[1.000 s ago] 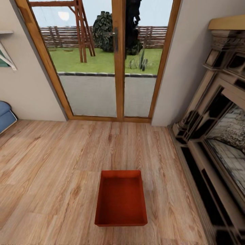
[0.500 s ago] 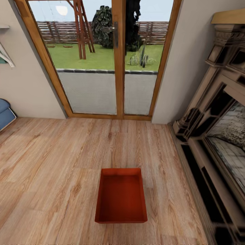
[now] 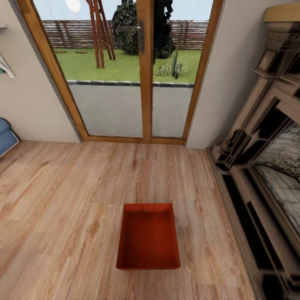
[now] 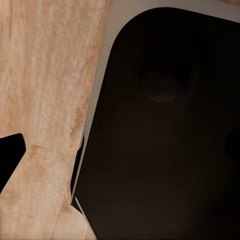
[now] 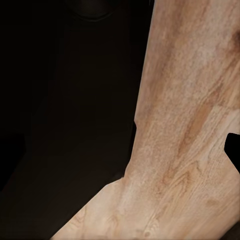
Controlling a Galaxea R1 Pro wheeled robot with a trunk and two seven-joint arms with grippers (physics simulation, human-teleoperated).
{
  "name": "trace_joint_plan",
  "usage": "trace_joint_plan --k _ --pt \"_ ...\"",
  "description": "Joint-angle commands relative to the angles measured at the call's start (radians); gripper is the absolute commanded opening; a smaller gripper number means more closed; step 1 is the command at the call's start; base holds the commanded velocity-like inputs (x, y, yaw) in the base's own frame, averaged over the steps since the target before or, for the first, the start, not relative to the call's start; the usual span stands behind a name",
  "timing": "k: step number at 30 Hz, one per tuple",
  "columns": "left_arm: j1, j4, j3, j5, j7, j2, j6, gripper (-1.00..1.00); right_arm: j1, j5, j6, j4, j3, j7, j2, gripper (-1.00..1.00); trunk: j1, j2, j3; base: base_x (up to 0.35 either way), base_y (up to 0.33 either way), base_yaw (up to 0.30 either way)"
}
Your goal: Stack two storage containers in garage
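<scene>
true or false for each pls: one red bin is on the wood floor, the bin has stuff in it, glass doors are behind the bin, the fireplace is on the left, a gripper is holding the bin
1. One storage container sits on the wood-plank floor: true.
2. The container holds items: false, it is empty.
3. Wood-framed glass doors stand beyond it: true.
4. The fireplace mantel is on the left: false, it is on the right.
5. A gripper holds the container: false, nothing touches it.
</scene>
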Motion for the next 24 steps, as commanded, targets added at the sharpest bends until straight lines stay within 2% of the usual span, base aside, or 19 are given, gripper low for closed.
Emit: trace_joint_plan --k 1,24 --pt "0.0 0.001 -0.002 0.005 0.0 0.0 -0.003 1.0 -0.001 0.001 -0.005 0.003 0.007 0.0 0.0 1.0 0.0 0.0 -0.002 0.0 0.0 0.0" --pt "0.0 0.001 -0.002 0.005 0.0 0.0 -0.003 1.0 -0.001 0.002 -0.005 0.003 0.007 0.0 0.0 1.0 0.0 0.0 -0.039 0.0 0.0 0.0"
